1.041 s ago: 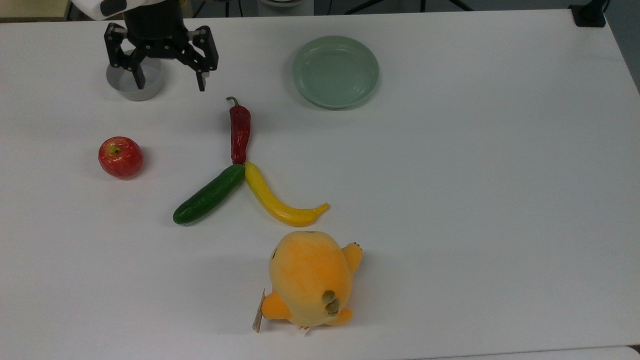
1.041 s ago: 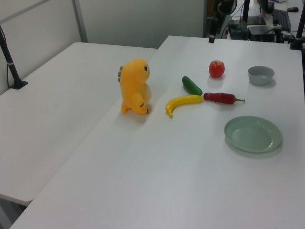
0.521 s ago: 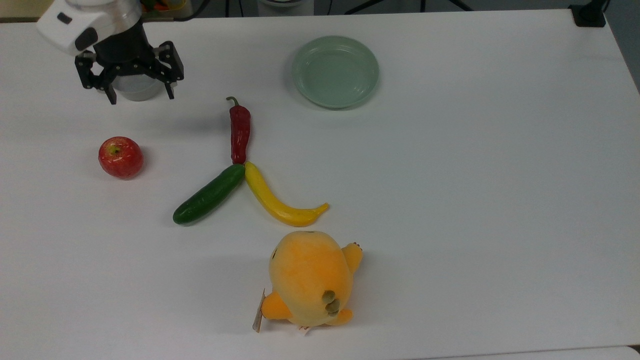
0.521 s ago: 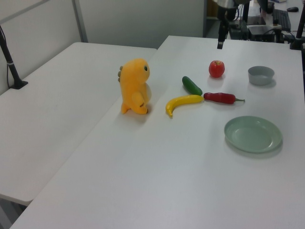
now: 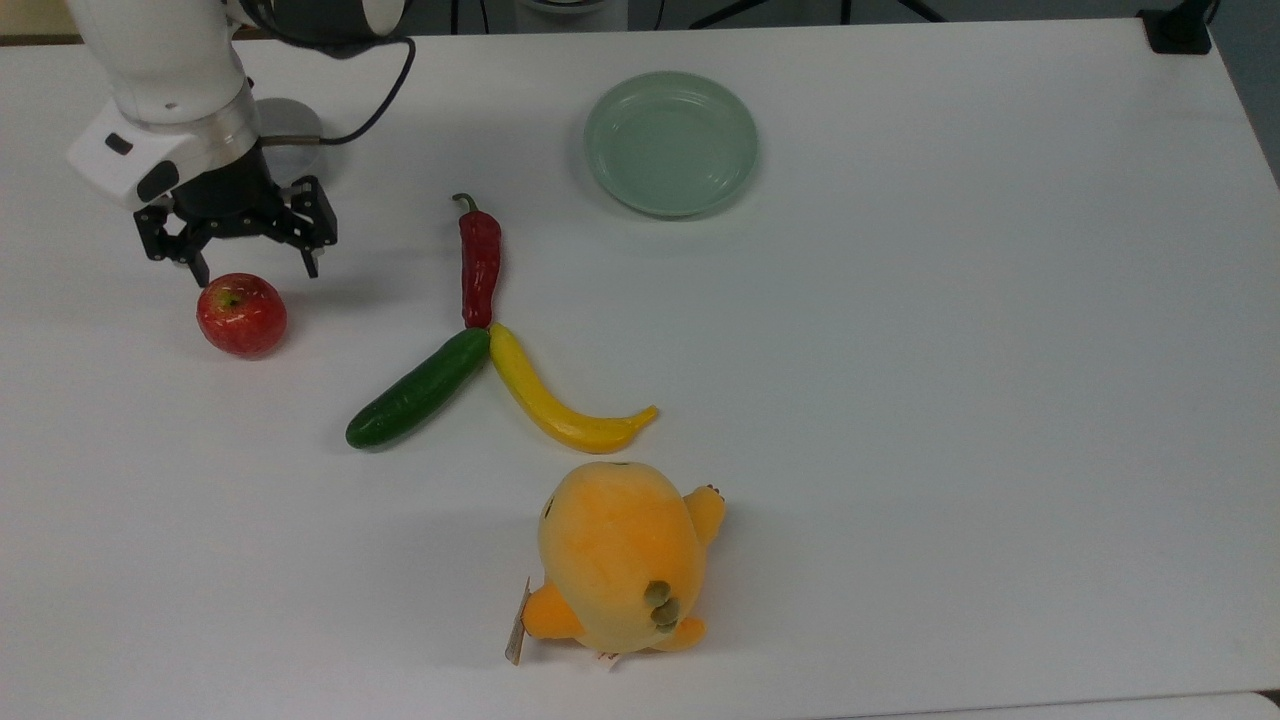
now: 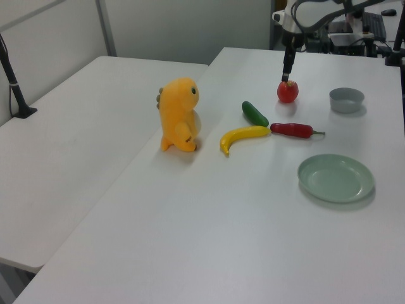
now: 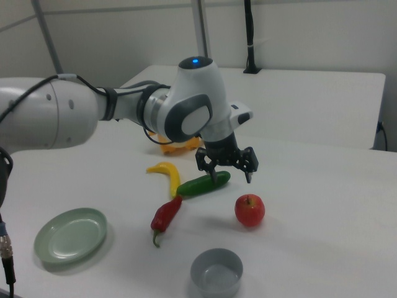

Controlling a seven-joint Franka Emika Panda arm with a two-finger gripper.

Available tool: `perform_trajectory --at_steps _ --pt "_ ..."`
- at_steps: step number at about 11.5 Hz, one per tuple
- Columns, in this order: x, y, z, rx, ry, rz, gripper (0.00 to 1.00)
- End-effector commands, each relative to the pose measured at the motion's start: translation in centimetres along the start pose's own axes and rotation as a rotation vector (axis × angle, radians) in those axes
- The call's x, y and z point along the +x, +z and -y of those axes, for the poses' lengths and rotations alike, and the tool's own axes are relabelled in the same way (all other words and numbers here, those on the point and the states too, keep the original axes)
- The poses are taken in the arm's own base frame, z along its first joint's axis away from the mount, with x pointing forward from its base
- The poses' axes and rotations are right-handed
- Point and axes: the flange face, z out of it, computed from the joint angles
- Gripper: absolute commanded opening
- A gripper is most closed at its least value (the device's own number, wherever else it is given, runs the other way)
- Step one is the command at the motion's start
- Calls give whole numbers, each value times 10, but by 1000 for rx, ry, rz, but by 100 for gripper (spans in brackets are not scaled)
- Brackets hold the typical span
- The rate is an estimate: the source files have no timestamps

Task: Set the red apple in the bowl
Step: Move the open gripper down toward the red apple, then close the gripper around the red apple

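Apple [image 5: 241,314] first: it's sitting on the table [image 5: 900,400] near the top view's left edge, not gripped by anything yet. The claw [image 5: 252,265] has swung over from the bowl [image 5: 288,120] side within the last second and dropped toward the fruit. A second ago it hung right over the bowl in the top view; now it's just above and a bit behind the apple, fingers spread wide, nothing between them. In the right view the fingertips [image 7: 248,176] are poised over the apple [image 7: 249,210] but not around it, so I'd say this is the end of the approach and the grab hasn't begun.

The apple itself hasn't budged across the frames. The bowl [image 7: 216,271] stands empty nearby, so the carry should be short. Further out, the chili [image 5: 479,262], cucumber [image 5: 418,388], banana [image 5: 560,400], green plate [image 5: 670,142] and orange plush [image 5: 620,555] all sit well apart from the action.
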Motion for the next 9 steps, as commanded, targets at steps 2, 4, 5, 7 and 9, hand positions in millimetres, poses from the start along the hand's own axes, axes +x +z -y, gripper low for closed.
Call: perform_trajectory --at_steps 2,4,5,7,9 --pt "0 30 -20 -49 -7 -38 100" --pt "-1 40 -27 -78 -13 -49 100" --pt "-1 46 -26 -78 -17 -40 100" --pt "-5 62 -28 -92 -40 -6 100" --pt "-8 68 -30 -102 -50 8 100"
